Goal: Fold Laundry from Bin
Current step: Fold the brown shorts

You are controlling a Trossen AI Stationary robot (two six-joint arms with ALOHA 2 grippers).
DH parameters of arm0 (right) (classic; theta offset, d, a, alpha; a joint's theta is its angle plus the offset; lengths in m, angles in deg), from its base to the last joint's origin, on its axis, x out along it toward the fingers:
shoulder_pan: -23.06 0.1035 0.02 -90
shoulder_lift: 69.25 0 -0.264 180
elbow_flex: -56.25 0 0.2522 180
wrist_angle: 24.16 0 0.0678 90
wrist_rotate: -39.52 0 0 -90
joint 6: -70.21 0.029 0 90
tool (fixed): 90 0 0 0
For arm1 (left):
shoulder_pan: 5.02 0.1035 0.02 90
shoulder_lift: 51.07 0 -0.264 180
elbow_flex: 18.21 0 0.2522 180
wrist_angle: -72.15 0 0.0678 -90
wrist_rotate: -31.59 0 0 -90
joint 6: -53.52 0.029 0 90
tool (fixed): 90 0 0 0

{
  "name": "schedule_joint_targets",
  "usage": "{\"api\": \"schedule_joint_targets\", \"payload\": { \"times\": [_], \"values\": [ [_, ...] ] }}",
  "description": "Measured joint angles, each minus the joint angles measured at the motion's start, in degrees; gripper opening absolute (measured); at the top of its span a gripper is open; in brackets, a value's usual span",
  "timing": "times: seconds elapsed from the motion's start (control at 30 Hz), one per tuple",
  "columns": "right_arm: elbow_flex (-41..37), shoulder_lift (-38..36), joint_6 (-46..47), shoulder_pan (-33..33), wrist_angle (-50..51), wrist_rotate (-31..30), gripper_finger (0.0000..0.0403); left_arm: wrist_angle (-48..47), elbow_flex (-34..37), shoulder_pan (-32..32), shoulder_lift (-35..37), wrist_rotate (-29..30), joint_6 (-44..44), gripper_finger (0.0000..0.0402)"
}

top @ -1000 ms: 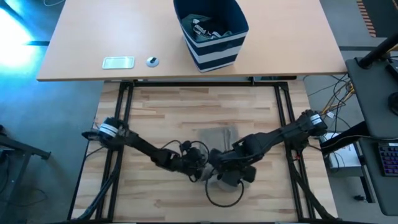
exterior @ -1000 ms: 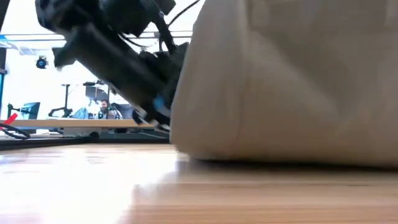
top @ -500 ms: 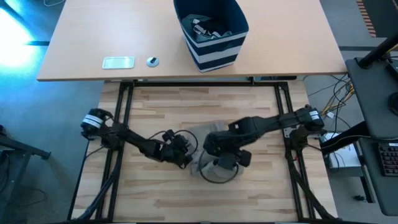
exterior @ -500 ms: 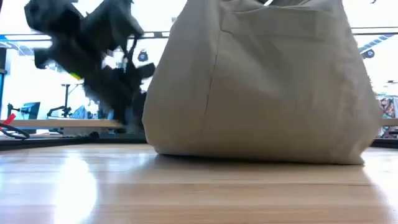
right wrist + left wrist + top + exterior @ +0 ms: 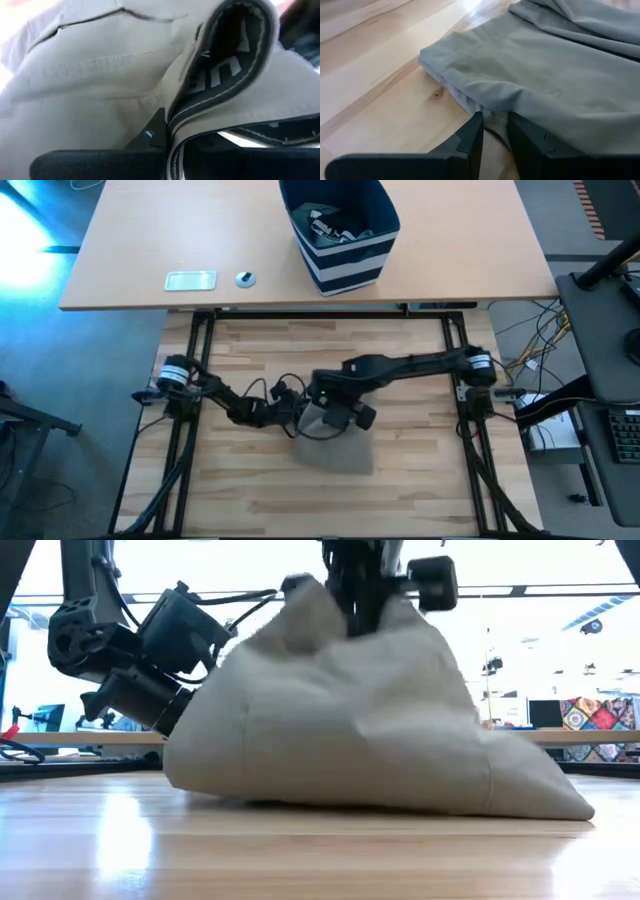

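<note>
The beige garment (image 5: 340,448) lies partly on the wooden table (image 5: 250,350), pulled up into a tent shape (image 5: 350,740) with its lower edge and near-right corner on the wood. My right gripper (image 5: 338,412) is shut on its top, seen in the low view as the gripper (image 5: 355,605) over the peak. My left gripper (image 5: 297,423) stands low at the garment's left side and is shut on its edge. The striped navy bin (image 5: 340,230) stands on the far desk with laundry inside. My left gripper pinches the garment's hemmed edge (image 5: 492,116) between its two fingers (image 5: 472,137), slanting down from the table's left. That edge lies low, close to the wood. My right gripper pinches a folded band of the garment with a dark lining (image 5: 220,85), several layers, from above. The cloth hangs below it, with its lower part on the table.
A small white flat device (image 5: 190,280) and a small round object (image 5: 245,278) lie on the far desk, left of the bin. Black frame rails (image 5: 200,360) run along the wooden table's left and right sides. Bare wood shows at the near and far parts.
Both grippers have gone toward the table's left and far edge and come down. The garment, which hung tall and wide before, has sunk with them. Its lower part now rests on the table, spread toward the near right, while its top stays raised in my right gripper.
</note>
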Motion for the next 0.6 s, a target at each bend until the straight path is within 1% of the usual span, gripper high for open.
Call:
{"api": "schedule_joint_targets", "payload": {
  "times": [0.17,0.33,0.47,0.53,0.6],
  "values": [
    [-0.02,4.39,-1.39,-2.69,1.67,-0.73,0.0015,0.24,0.59,0.02,0.21,-1.42,1.57,0.0077],
    [1.2,4.93,-0.48,-3.78,6.63,-1.38,0.0018,0.4,0.99,0.02,0.21,-1.67,2.24,0.0077],
    [3.9,3.71,4.09,-3.84,10.23,1.12,0.002,0.48,1.03,0.02,0.21,-1.8,4.04,0.0077],
    [4.93,3.53,5.42,-4.37,10.31,2.71,0.002,0.66,0.99,0.02,0.18,-1.99,4.77,0.0077],
    [5.14,3.9,5.61,-5.21,10.13,2.81,0.002,0.79,0.81,0.02,0.18,-2.69,5.83,0.0077]
  ]
}}
